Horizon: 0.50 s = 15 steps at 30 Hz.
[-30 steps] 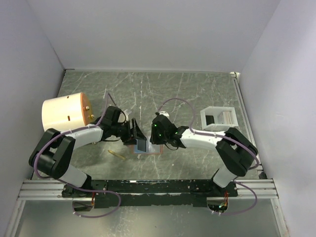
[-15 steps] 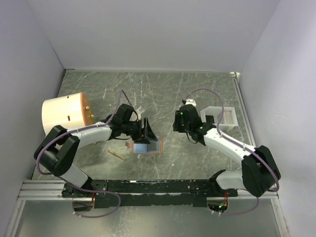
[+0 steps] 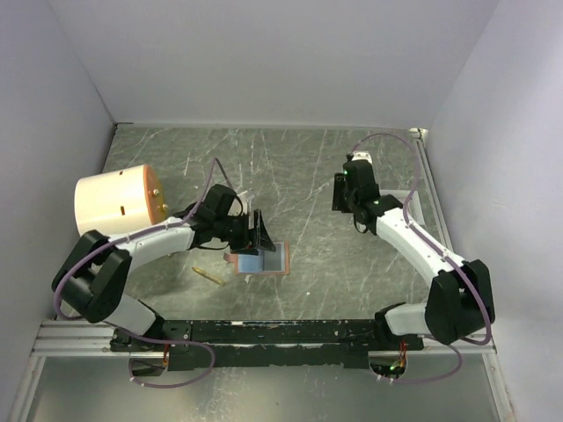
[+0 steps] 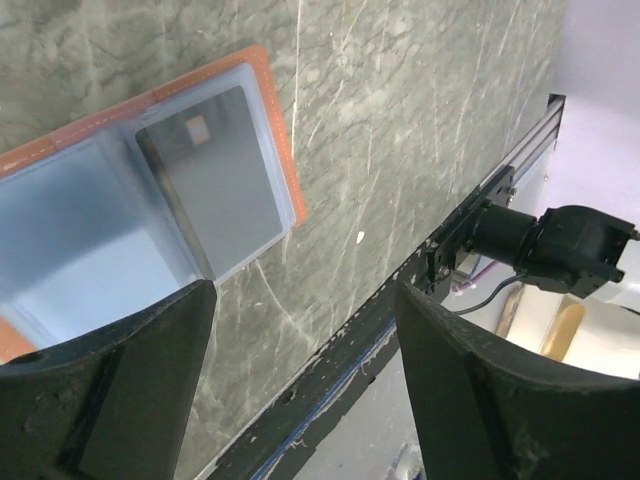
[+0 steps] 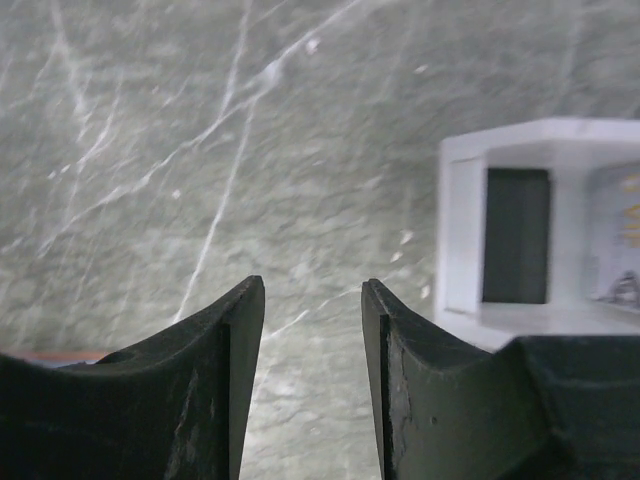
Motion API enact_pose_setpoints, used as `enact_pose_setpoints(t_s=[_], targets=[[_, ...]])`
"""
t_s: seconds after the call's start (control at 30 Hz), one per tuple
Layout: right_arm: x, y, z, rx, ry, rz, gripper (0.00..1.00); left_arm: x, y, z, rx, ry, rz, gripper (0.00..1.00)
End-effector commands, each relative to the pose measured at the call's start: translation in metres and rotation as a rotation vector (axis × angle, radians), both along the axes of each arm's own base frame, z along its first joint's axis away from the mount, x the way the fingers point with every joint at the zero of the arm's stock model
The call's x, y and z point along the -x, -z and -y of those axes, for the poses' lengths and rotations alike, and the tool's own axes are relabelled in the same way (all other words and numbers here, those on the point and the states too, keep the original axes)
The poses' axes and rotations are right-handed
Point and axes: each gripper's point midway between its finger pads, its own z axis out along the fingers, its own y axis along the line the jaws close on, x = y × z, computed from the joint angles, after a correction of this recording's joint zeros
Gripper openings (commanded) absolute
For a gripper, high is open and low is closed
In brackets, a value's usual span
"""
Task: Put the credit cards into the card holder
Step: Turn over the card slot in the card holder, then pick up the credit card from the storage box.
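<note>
1. The left gripper [image 4: 302, 300] hangs over the table [image 3: 308, 167] with its jaws spread wide and nothing between them.
2. The card holder [image 4: 130, 200] lies opened flat on the table, directly under the left gripper. Its tan-orange border frames two clear pockets.
3. One pocket holds a grey credit card [image 4: 215, 180] with a small chip mark near its top edge. The other pocket shows a pale blue credit card [image 4: 70, 240].
4. In the left wrist view, one finger [image 4: 100, 400] overlaps the near corner of the card holder. Whether it touches the holder cannot be told.
5. The right gripper [image 5: 312, 290] is well apart from the card holder, on the right side of the table. Its jaws stand parted and empty, with bare table visible through the gap.
6. The white tray [image 5: 462, 240] sits just beside the right gripper. One compartment holds a dark item; the contents of the next compartment are too blurred to identify.
7. A cream cylinder [image 3: 119, 204] stands at the left edge of the table, beside the left arm.
</note>
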Motion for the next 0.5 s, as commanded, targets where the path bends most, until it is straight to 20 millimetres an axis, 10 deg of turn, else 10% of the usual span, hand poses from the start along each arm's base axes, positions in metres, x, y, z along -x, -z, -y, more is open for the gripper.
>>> enact_pose_setpoints(t_s=[0.0, 0.47], targets=[[-0.012, -0.011, 0.043, 0.164, 0.081, -0.004, 0.45, -0.010, -0.023, -0.015, -0.082, 0.013, 0.152, 0.88], [-0.032, 0.009, 0.141, 0.386, 0.351, -0.165, 0.50, 0.006, -0.065, -0.055, -0.220, 0.122, 0.346, 1.00]])
